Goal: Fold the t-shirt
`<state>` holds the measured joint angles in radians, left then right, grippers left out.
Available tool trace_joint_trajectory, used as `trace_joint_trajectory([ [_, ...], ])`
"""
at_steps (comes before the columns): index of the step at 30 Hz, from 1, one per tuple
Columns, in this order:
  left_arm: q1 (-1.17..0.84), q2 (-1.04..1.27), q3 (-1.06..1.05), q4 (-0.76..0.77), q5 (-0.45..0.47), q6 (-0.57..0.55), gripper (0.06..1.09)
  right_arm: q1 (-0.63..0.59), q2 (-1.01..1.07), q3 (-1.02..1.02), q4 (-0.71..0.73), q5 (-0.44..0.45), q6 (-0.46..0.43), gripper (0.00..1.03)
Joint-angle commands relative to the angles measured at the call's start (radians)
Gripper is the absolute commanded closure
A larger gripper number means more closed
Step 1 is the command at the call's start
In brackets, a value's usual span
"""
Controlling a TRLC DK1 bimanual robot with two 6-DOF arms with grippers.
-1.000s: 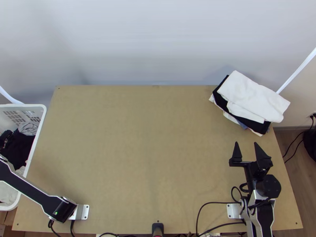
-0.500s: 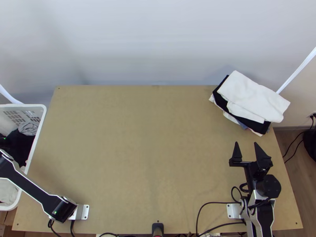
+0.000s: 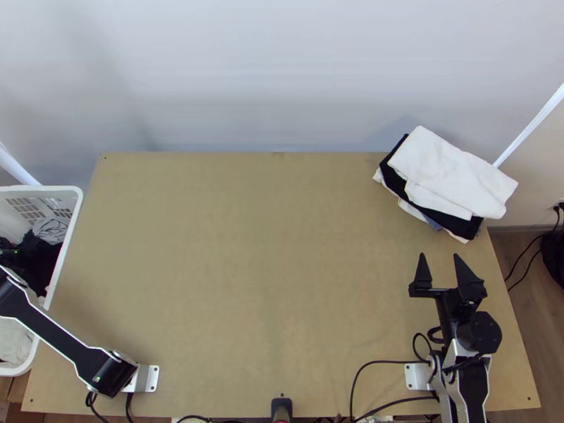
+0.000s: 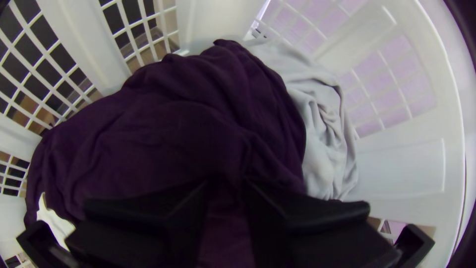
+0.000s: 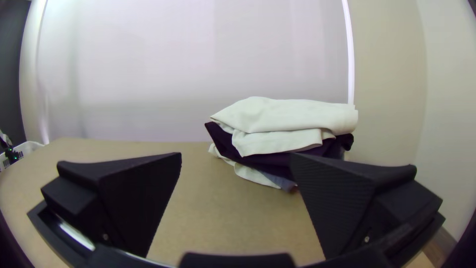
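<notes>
"How do the jaws stand?"

"The left gripper's (image 3: 11, 254) are parted a little, dark cloth (image 4: 173, 124) showing in the gap. The right gripper's (image 3: 439, 256) stand wide, with nothing between them."

"And the arms?"

"The left arm (image 3: 60, 337) slants out from its base over the basket (image 3: 44, 188), its gripper pointing down inside. The right arm (image 3: 472, 384) sits folded close by its base, its gripper aimed toward the table's far edge."

"Where's the t-shirt?"

"I can't tell which cloth it is. The dark one lies bunched in the basket, soft and creased in rounded folds, beside a crumpled pale grey cloth (image 4: 325, 144)."

"What's the basket like?"

"Smooth white plastic, with square latticework in its walls."

"Farther out?"

"A flat, light wooden table (image 3: 268, 268). At its far right corner is a stack (image 5: 290, 116): thick white cloth folded on top, a dark layer (image 3: 398, 185) under it, more pale edges poking out below."
</notes>
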<state>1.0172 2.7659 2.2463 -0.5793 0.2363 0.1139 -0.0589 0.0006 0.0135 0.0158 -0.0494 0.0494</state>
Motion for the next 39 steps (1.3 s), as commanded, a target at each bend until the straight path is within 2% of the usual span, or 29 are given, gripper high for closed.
trace_joint_trajectory([
  [1, 0.021, -0.014, -0.001, 0.001, 0.008, 0.021, 1.05, 0.01, -0.002, -0.006, -0.016, 0.005, 0.01, 0.04],
  [8, 0.061, -0.166, -0.019, -0.033, 0.04, -0.02, 1.05, 0.01, -0.002, -0.006, -0.016, 0.005, 0.01, 0.04],
  [25, 0.086, -0.73, -0.053, -0.102, 0.146, -0.191, 1.05, 0.01, -0.002, -0.006, -0.016, 0.005, 0.01, 0.04],
  [39, -0.049, -1.079, -0.054, -0.163, 0.169, -0.232, 1.05, 0.01, -0.002, -0.006, -0.016, 0.005, 0.01, 0.04],
])
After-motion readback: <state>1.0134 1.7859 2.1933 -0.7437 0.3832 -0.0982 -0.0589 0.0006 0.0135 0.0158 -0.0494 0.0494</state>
